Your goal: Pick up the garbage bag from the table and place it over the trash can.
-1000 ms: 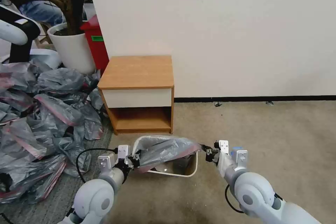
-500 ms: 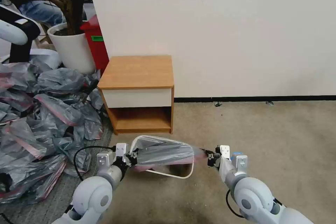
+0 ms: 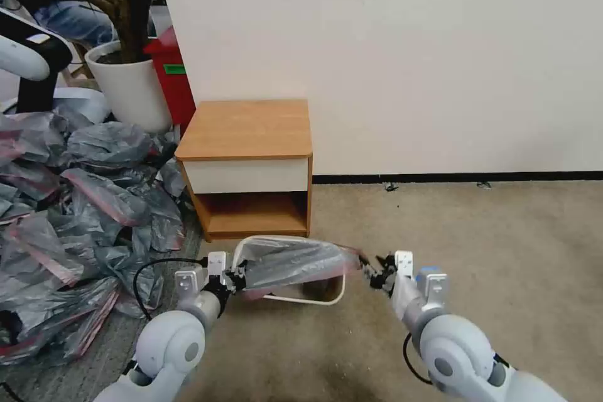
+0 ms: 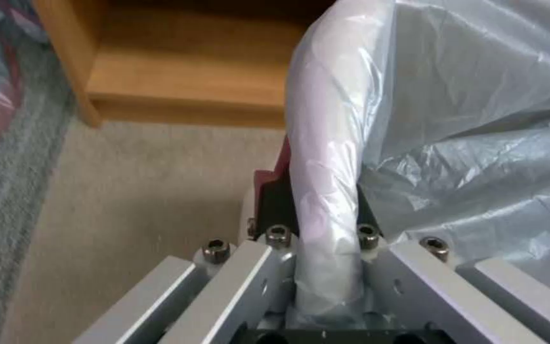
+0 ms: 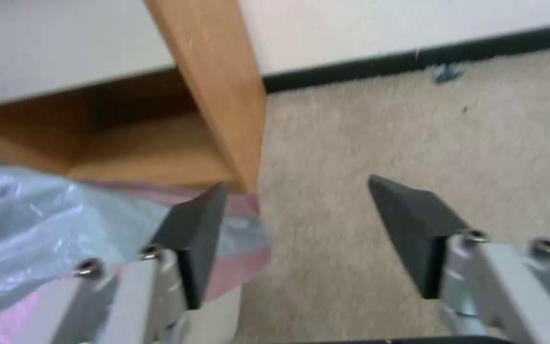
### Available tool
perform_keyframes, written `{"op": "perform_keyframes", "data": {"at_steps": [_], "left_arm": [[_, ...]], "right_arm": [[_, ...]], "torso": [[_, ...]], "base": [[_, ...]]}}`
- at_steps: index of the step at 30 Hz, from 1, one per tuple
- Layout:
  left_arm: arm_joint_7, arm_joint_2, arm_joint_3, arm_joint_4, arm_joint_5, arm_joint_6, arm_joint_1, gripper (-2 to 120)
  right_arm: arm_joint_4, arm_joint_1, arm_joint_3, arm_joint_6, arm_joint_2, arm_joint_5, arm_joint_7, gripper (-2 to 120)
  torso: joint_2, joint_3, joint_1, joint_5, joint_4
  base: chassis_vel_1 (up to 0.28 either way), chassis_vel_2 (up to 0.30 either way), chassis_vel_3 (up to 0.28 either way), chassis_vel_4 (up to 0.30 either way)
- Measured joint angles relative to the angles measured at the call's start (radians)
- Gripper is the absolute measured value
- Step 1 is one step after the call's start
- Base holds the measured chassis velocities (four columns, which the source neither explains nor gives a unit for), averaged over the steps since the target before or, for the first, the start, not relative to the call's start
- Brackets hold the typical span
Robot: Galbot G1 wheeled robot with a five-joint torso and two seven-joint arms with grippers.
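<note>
The garbage bag, thin grey plastic with a pink-red band, lies stretched across the mouth of the cream trash can, which stands on the carpet in front of the table. My left gripper is at the can's left rim. In the left wrist view it is shut on the bag, which is wrapped over the rim. My right gripper sits just off the bag's right corner. In the right wrist view it is open, and the bag's pink edge lies beside one finger.
A heap of grey bags covers the floor at the left. Behind it stand a white plant pot and a red box. The wall runs behind the table. Bare carpet stretches to the right.
My right gripper has opened and let go of the bag's right corner. The can and bag have shifted a little toward the table, with my left gripper still closed on them.
</note>
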Motion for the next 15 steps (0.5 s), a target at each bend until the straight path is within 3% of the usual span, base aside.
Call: {"op": "perform_keyframes", "data": {"at_steps": [7, 11, 12, 15], "left_arm": [[-0.002, -0.013, -0.007, 0.009, -0.001, -0.008, -0.027, 3], [-0.003, -0.025, -0.008, 0.012, -0.003, -0.015, -0.037, 3], [-0.003, -0.025, -0.008, 0.012, -0.003, -0.015, -0.037, 3], [-0.004, -0.026, -0.008, 0.014, -0.004, -0.015, -0.042, 3]], "right_arm": [[0.098, -0.052, 0.101, -0.007, 0.058, 0.104, 0.044, 85], [0.224, -0.144, 0.147, -0.08, 0.201, 0.319, 0.128, 103], [0.224, -0.144, 0.147, -0.08, 0.201, 0.319, 0.128, 103], [0.254, -0.148, 0.157, -0.127, 0.328, 0.451, 0.197, 109]], "torso": [[0.0, 0.0, 0.0, 0.0, 0.0], [0.0, 0.0, 0.0, -0.0003, -0.0002], [0.0, 0.0, 0.0, -0.0003, -0.0002], [0.0, 0.0, 0.0, -0.0002, -0.0001]], "base": [[0.0, 0.0, 0.0, 0.0], [0.0, 0.0, 0.0, 0.0], [0.0, 0.0, 0.0, 0.0], [0.0, 0.0, 0.0, 0.0]]}}
